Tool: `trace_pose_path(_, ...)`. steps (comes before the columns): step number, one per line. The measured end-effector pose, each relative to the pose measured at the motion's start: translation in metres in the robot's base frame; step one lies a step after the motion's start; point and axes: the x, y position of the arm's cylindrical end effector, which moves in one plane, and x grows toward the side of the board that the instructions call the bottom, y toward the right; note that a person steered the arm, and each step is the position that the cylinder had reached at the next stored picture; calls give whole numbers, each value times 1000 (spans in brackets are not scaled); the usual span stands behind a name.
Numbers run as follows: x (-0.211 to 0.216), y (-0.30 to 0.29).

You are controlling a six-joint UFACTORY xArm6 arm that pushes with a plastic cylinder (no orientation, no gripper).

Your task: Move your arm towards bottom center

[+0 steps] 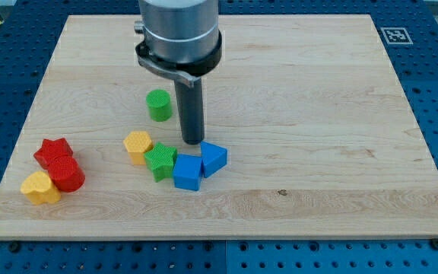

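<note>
Because my tip, a bare rod grasping nothing, rests just behind the blue plastic triangular block and blue plastic cube, heading for the table's bottom edge centre risks shoving both along.

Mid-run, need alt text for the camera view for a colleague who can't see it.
My tip rests on a wooden board, just behind a blue triangular block and a blue cube, with a green star, orange block and green cylinder nearby. Red star, red cylinder and yellow block cluster at the view's lower left.
</note>
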Motion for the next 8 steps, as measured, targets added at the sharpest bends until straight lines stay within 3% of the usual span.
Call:
trace_pose_path(1, 19, 9)
trace_pose_path(4, 16, 69)
trace_pose_path(6, 58, 110)
trace_pose_path(8, 64, 107)
